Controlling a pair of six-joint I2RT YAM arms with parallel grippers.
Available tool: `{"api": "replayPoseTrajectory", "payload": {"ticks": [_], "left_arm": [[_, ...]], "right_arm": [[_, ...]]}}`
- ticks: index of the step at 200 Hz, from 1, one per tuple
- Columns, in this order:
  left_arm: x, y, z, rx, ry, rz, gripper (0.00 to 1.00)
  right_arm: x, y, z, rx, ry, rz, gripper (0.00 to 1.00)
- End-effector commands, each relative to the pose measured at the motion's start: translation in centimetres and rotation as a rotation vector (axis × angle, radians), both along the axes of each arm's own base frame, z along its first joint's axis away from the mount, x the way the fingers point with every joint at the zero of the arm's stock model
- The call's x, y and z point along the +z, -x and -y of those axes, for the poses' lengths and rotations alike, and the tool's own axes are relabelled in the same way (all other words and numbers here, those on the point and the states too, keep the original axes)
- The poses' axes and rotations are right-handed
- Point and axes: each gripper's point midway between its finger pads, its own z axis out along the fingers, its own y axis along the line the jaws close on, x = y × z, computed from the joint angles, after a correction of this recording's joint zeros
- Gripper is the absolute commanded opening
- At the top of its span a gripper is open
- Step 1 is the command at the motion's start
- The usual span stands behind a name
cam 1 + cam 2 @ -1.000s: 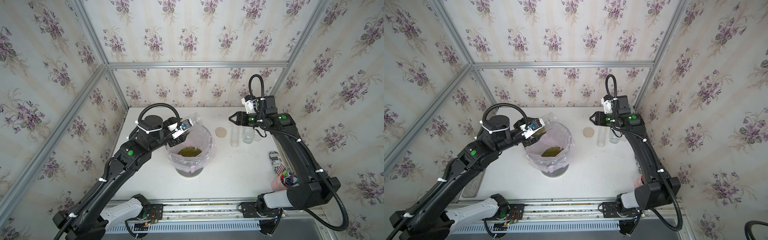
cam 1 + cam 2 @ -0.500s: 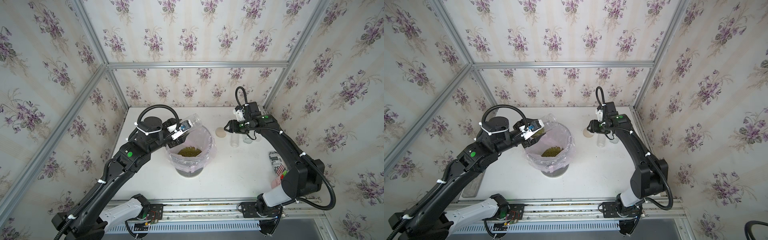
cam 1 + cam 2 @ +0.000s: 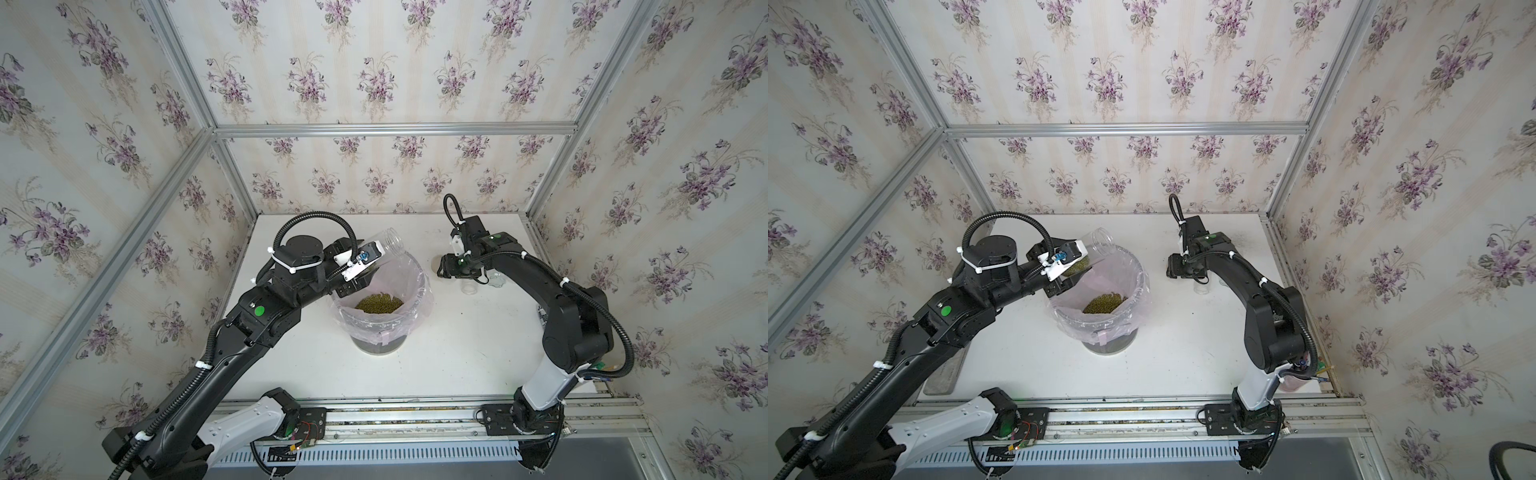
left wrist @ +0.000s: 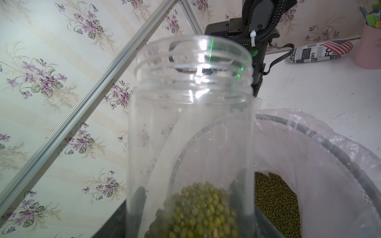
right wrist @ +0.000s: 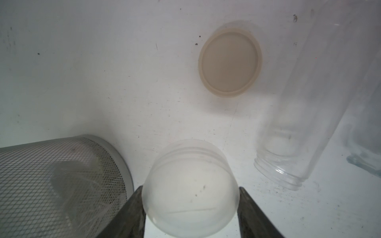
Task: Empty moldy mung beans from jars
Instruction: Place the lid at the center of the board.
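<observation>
Top views. In both, the left tool (image 3: 368,266) grips a clear jar (image 3: 388,243) over the far left rim of the bin (image 3: 378,348). The jar is tilted, mouth up and pointing far right. Most beans (image 3: 379,302) lie heaped in the pink bag (image 3: 409,276) lining the bin, mid-worktop (image 3: 457,353). The right tool (image 3: 444,268) sits low over the worktop, right of the bin. An empty jar (image 3: 469,288) stands just right of it.

Left wrist. The jar (image 4: 190,123) has no lid. A small clump of beans (image 4: 198,212) sits at its base. Dark fingers (image 4: 140,197) show through its walls on both sides. The heap (image 4: 276,204) in the bag lies beside it.

Right wrist. The right tool's fingers (image 5: 132,214) clamp a white lid (image 5: 190,191) by its sides. A tan lid (image 5: 229,61) lies flat on the worktop, apart from it. The empty jar (image 5: 305,134) and the bin's mesh wall (image 5: 61,181) flank the held lid.
</observation>
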Motion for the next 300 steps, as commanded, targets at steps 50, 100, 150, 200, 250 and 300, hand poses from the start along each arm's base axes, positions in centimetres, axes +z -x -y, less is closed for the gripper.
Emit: {"api": "replayPoseTrajectory", "payload": {"ticks": [50,100,150,200,250,300], "left_arm": [[1.0,-0.2,0.3,-0.006,0.03,0.048,0.0],[0.9,-0.1,0.2,-0.008,0.033,0.048,0.0],[1.0,-0.1,0.2,-0.007,0.036,0.05,0.0],[0.8,-0.2,0.2,-0.004,0.033,0.053,0.0],[0.8,-0.1,0.1,0.0,0.033,0.058,0.0],[0.9,-0.2,0.0,0.002,0.033,0.062,0.0]], "right_arm": [[-3.8,-0.8,0.2,-0.014,0.101,-0.039,0.44],[-5.6,-1.3,0.8,-0.018,0.176,-0.069,0.43],[-7.3,-2.3,1.5,-0.029,0.245,-0.087,0.43],[-8.2,-2.8,1.2,-0.018,0.254,-0.101,0.42],[-9.3,-2.8,1.2,-0.004,0.268,-0.125,0.42],[-9.9,-3.0,1.1,0.002,0.277,-0.135,0.53]]}}
